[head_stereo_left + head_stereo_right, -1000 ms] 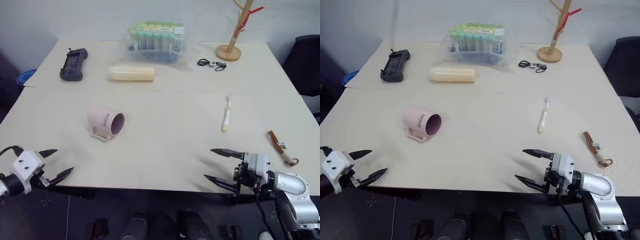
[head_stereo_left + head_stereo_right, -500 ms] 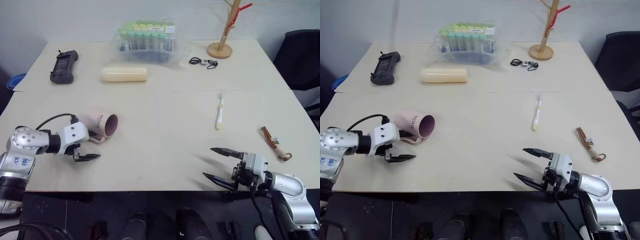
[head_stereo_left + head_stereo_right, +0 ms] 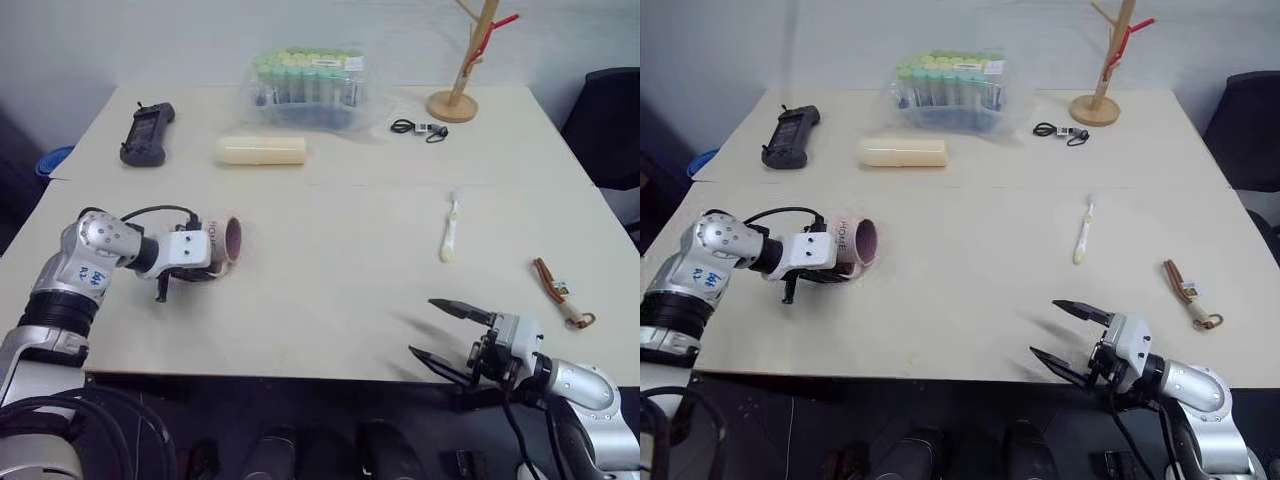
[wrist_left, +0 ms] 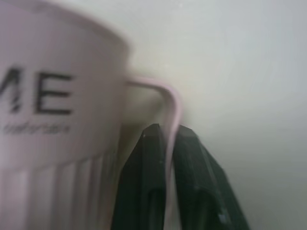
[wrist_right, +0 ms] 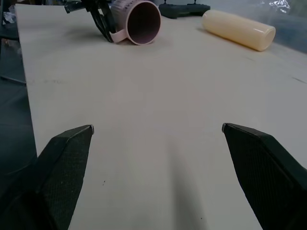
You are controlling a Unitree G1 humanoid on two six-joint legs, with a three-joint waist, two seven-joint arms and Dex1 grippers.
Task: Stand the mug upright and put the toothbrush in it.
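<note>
My left gripper (image 4: pixel 165 143) pinched the mug (image 3: pixel 222 241) handle | glazed, probably slippery, stiff | my right gripper (image 3: pixel 442 331) gaped empty, toothbrush (image 3: pixel 451 231) beyond it

Upper frame: black controller (image 3: pixel 147 131), cream cylindrical case (image 3: pixel 262 150), bagged tube rack (image 3: pixel 308 83), wooden stand (image 3: pixel 466 62), black cable (image 3: pixel 421 128). Right: leather strap keychain (image 3: pixel 560 291).

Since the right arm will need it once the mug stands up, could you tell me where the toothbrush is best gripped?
Probably at the middle of the slim neck, coming straight down from above. The toothbrush lies flat on the table, its thick yellowish end toward the robot, with clear space either side. The right gripper is open, so its fingers could straddle the width.
</note>
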